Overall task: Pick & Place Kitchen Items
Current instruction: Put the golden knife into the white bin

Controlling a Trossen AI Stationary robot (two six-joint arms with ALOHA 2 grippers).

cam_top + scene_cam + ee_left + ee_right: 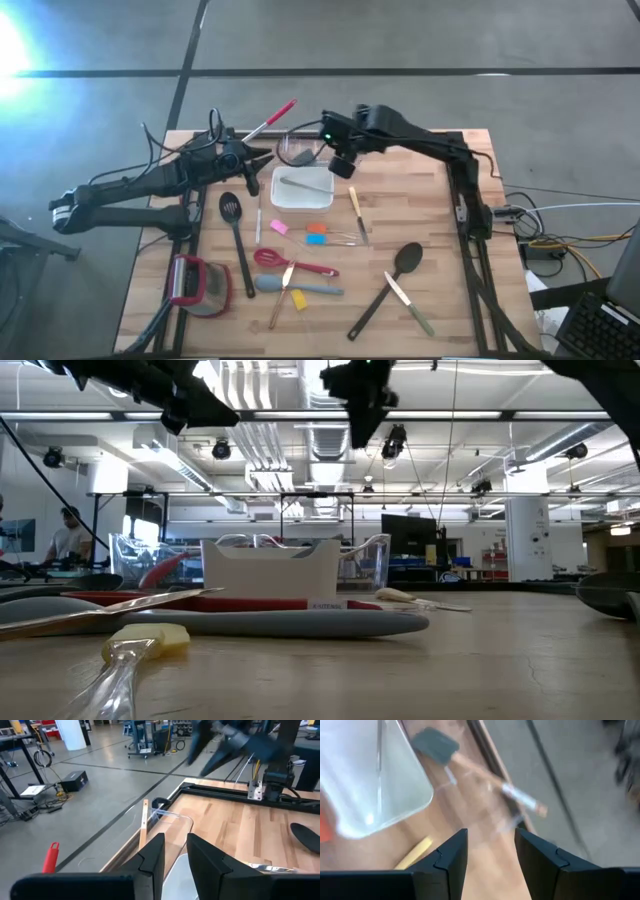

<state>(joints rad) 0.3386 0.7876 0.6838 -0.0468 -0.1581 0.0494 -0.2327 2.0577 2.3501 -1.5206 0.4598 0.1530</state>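
Observation:
Kitchen items lie loose on the wooden table: a black slotted turner (pixel 235 235), a black spoon (pixel 395 275), a red spoon (pixel 290 262), a grey-blue spatula (pixel 295 288), wooden-handled knives (pixel 410 300) and small coloured pieces (pixel 315 233). A metal utensil lies in the white square dish (pixel 302 187). A red-handled utensil (pixel 280 112) sticks out of the clear tub (pixel 295 150) past the table's far edge. My left gripper (pixel 268 160) hovers nearly closed just left of the tub. My right gripper (pixel 343 166) hangs open, high above the table, right of the tub, pointing steeply down.
A red-and-grey rounded gadget (pixel 195 285) sits at the near left. Another wooden-handled knife (pixel 355 215) lies right of the dish. In the right wrist view a wooden-handled spatula (pixel 470 767) with a grey-blue head shows through the tub. Bare wood lies at the table's far right.

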